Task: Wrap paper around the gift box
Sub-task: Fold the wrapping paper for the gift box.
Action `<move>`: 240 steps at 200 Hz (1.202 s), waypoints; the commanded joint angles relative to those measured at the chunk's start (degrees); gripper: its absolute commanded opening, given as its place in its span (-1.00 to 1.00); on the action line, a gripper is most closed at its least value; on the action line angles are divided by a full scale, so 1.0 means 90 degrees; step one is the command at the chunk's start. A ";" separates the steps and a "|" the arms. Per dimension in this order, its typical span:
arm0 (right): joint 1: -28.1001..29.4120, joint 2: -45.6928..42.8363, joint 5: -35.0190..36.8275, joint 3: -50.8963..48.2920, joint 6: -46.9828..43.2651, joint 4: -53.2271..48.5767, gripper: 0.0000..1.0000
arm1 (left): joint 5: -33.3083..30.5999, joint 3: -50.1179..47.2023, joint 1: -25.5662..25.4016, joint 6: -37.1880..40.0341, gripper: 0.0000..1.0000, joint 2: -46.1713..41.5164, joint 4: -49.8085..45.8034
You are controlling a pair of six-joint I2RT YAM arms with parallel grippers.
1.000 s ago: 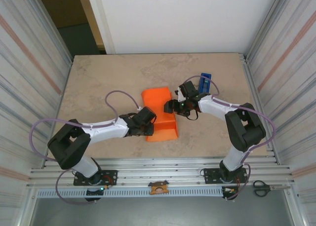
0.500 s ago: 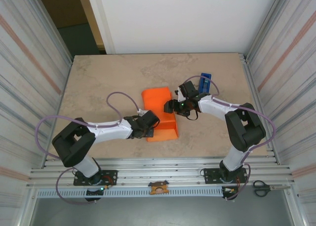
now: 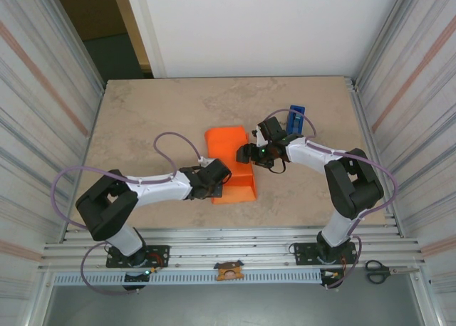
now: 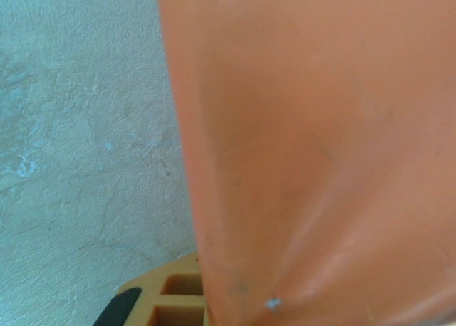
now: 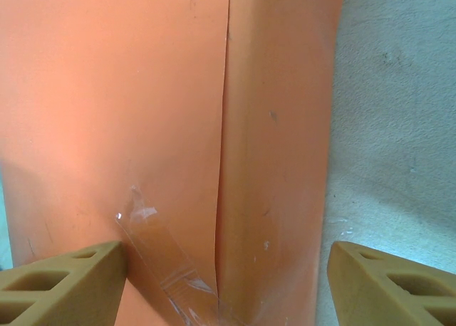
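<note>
The wrap looks about half done. The paper (image 3: pixel 231 176) lies on the table (image 3: pixel 157 119), left of the dispenser (image 3: pixel 296 116) and nearer to the arms. It is folded round into a flat bundle, and I take it the box is inside, under the covering. A seam (image 5: pixel 222 162) runs along the bundle with a strip of clear tape (image 5: pixel 160 258) across it, so the long join seems made and the ends are left to close. The left gripper (image 3: pixel 217 187) sits at the side of the paper away from the dispenser. It is fully closed, and from its wrist view, where the sheet rises right out of the fingers, it appears to have the edge pinched. The right gripper (image 3: pixel 246 154) is between the dispenser and the paper, jaws spread wide and holding nothing, astride the seam with one finger over the sheet and the other over bare table. I think the next move is to draw the pinched edge over snugly without tearing it, while the right side keeps the bundle from sliding.
</note>
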 commanded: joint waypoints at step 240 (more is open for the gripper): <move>0.0091 0.0159 0.0643 -0.0331 0.0145 -0.0777 0.45 | 0.0219 0.0033 -0.0478 0.0106 -0.87 0.0021 -0.0728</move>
